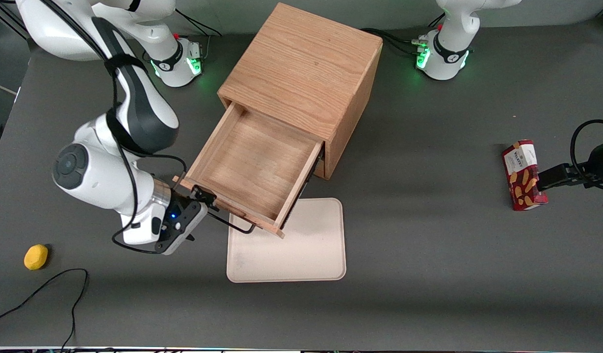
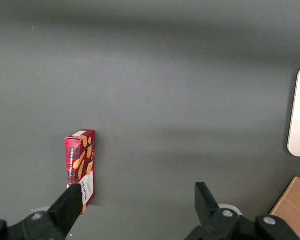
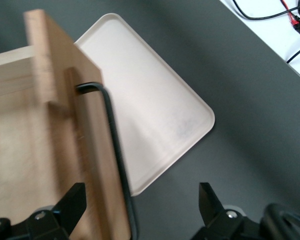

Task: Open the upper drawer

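The light oak cabinet stands in the middle of the table. Its upper drawer is pulled far out and is empty inside; its front overhangs a beige tray. The lower drawer is hidden under it. The black wire handle sticks out from the drawer front. My right gripper is at the handle's end nearest the working arm. In the right wrist view the gripper is open; its fingers stand wide apart on either side of the handle and the drawer front, not clasping them.
The beige tray lies flat in front of the cabinet. A yellow lump and a black cable lie toward the working arm's end. A red snack box lies toward the parked arm's end; it also shows in the left wrist view.
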Action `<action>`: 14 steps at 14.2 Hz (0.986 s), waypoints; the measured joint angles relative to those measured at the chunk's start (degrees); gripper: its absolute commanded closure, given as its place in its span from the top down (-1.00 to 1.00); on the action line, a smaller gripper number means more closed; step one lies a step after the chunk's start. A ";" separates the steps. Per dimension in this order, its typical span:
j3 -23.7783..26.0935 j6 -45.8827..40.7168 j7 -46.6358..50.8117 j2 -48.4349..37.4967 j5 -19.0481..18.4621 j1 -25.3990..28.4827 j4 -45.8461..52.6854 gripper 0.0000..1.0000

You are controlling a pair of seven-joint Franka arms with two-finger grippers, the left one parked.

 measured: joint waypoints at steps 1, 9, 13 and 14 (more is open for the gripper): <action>-0.32 -2.08 0.09 -1.60 -0.05 -0.02 0.89 1.00; -15.20 -22.22 27.66 -17.68 -1.73 -2.42 -0.51 1.00; -14.85 -22.79 42.54 -19.33 -3.91 -2.15 -2.59 1.00; -14.88 -23.02 42.93 -19.43 -4.06 -2.51 -2.63 1.00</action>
